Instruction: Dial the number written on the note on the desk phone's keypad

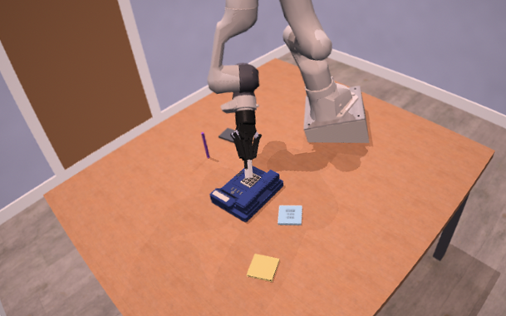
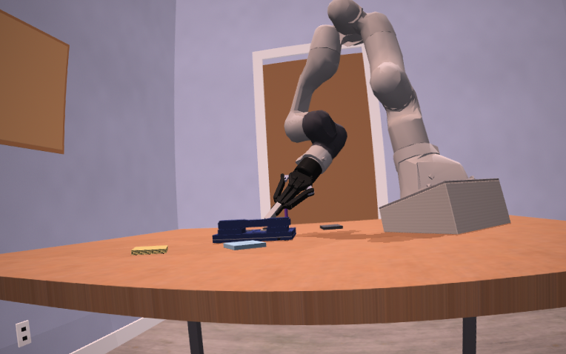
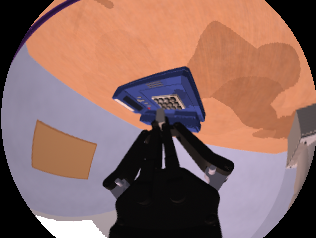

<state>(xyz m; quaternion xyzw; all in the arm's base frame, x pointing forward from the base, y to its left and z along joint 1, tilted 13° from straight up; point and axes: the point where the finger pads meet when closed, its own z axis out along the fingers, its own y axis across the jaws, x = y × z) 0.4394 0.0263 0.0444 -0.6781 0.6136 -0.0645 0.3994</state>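
The blue desk phone [image 1: 229, 205] [image 2: 250, 238] [image 3: 176, 80] lies on the table, its handset [image 1: 261, 189] [image 2: 255, 223] [image 3: 186, 121] in the cradle along one side. The keypad [image 1: 252, 182] [image 3: 171, 103] has pale surrounds and dark keys. My gripper [image 1: 248, 175] [image 2: 269, 214] [image 3: 161, 113] is shut and empty, tilted, its pale fingertips together at the keypad and hiding part of it. Whether they touch a key, and which one, I cannot tell. The light blue note [image 1: 289, 214] [image 2: 244, 245] lies beside the phone's handset side; its dark writing is too small to read.
A yellow pad [image 1: 263, 267] [image 2: 149, 249] lies farther off, past the note. A purple stick [image 1: 204, 145] [image 2: 286, 213] stands upright behind the phone. A flat dark object [image 1: 226, 134] [image 2: 330, 226] lies behind the gripper. The arm's base block [image 1: 336, 134] [image 2: 421, 208] is at the table's back right.
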